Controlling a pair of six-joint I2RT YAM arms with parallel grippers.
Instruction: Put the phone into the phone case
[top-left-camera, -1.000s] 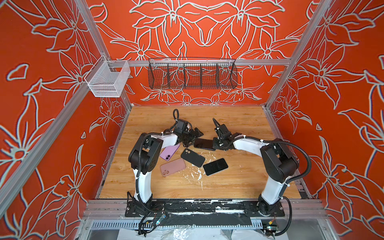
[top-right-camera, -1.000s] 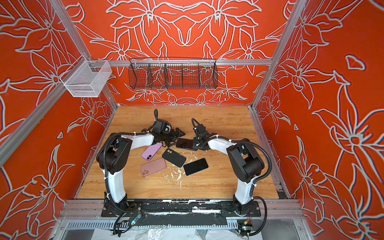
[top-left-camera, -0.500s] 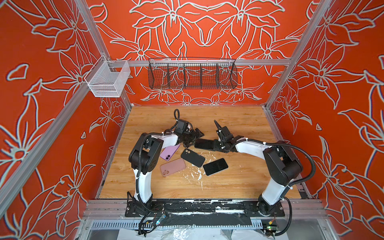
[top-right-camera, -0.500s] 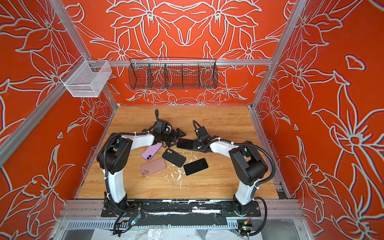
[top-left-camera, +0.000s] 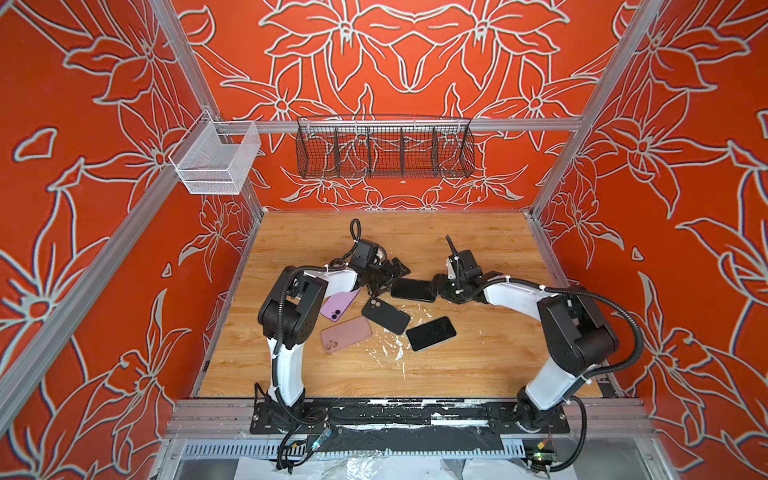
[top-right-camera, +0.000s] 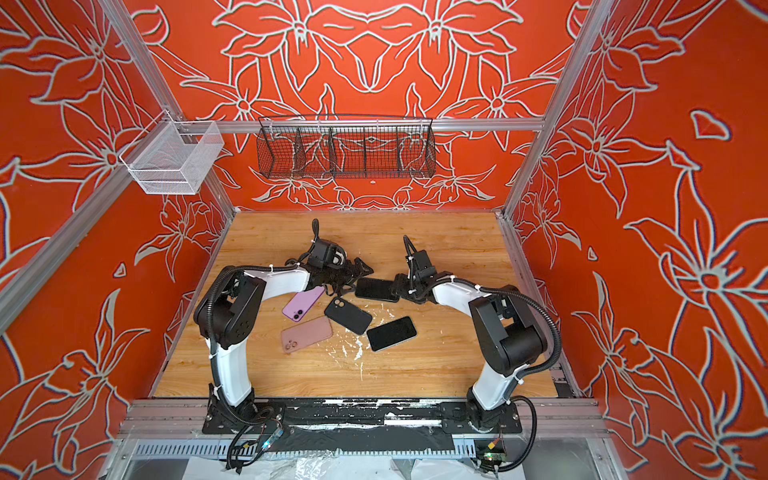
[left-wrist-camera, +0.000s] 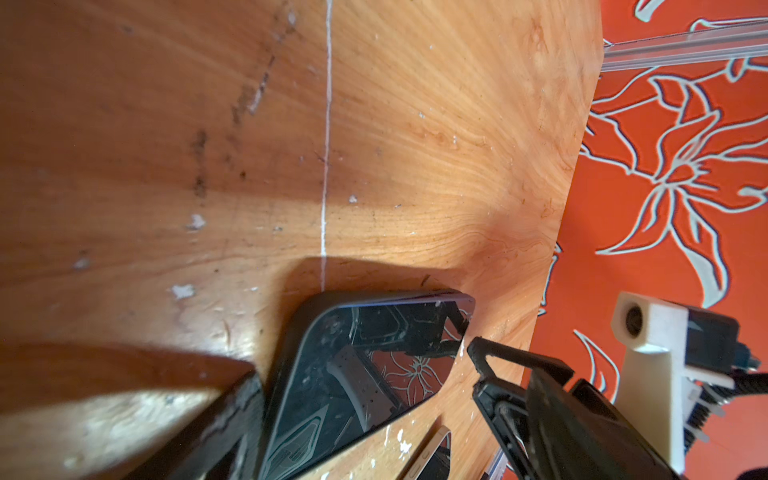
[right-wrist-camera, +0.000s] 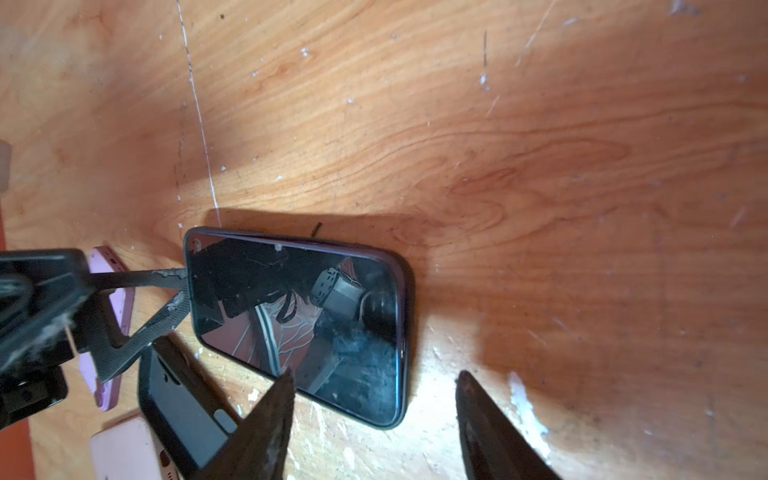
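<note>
- Now phone (top-left-camera: 413, 289) lies flat on table (top-left-camera: 478, 249), 1 o'clock of black case (top-left-camera: 385, 315).
- Right gripper (right-wrist-camera: 374, 376) at phone's 3 o'clock, jaws released.
- Left gripper (top-left-camera: 395, 274) spread wide; only right wrist view shows its fingertip (right-wrist-camera: 158, 276) touching phone.

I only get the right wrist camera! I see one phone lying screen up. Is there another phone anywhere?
Observer: Yes. A second phone lies screen up, nearer the front of the table.
Operator: Cool! Which case is closest to the front?
Observer: The pink case, left of that phone in both top views.
Operator: Is anything hanging up high?
Observer: A black basket and a white basket hang above the table's far edge.
</note>
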